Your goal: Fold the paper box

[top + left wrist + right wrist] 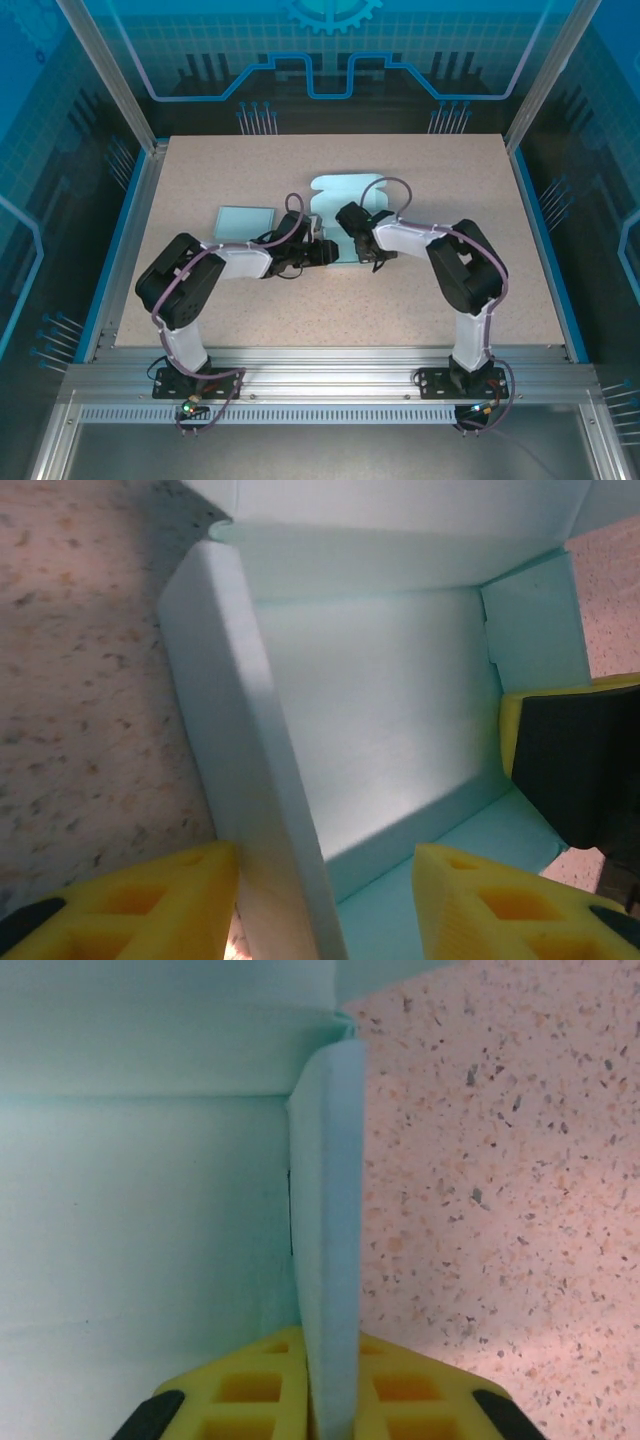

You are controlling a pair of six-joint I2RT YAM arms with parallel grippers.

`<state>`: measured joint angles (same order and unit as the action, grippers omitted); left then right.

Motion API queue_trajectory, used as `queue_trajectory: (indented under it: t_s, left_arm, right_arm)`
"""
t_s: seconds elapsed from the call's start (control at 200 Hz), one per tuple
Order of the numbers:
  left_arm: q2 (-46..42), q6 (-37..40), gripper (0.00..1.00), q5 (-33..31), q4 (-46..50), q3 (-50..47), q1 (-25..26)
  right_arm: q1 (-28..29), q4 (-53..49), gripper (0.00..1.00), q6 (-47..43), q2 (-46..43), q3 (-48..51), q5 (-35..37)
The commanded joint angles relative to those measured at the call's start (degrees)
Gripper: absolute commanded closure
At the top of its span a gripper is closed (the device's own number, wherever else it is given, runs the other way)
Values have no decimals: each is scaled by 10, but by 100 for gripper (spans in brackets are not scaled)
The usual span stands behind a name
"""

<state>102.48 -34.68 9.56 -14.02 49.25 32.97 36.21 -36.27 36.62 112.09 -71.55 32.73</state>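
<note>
**Item:** paper box (340,192), pale teal card, partly raised, at the middle of the table (450,190) between my two wrists

**Companion piece:** flat teal sheet (245,222), which lay apart to the box's left

**Right gripper** (328,1345): I had it pressed together on the box's upright right wall (325,1210), one yellow pad on each side of the card

**Left gripper** (322,852): I held it spread astride the left wall (235,730). The outer finger (150,900) sat close against the card, though I could not tell from that angle whether it touched

**Handling:** I judged the box very light, thin and springy, keeping its shape only along the creases. It would likely dent under a hard squeeze and slide on the smooth top

**Where to hold:** on a wall close to a fold line, low by the base, not on the loose flaps
</note>
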Motion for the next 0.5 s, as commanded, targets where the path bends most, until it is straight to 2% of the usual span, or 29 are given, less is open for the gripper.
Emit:
queue_trajectory:
  t_s: [0.0,0.055,0.17,0.39,0.495]
  left_arm:
    - [-51,-16,50,-55,-5,-24,4]
    - [-72,-15,49,-76,2,-31,4]
    - [-101,-4,49,-94,23,-34,4]
    - [-116,-5,48,-93,24,-41,4]
    - [-119,2,48,-96,30,-39,4]
  right_arm:
    - [21,-100,93,1,57,-10,38]
    - [26,-110,97,2,64,-18,40]
    - [32,-124,95,14,70,-25,47]
    - [34,-125,74,10,38,-40,57]
    - [33,-111,68,-10,10,-56,56]
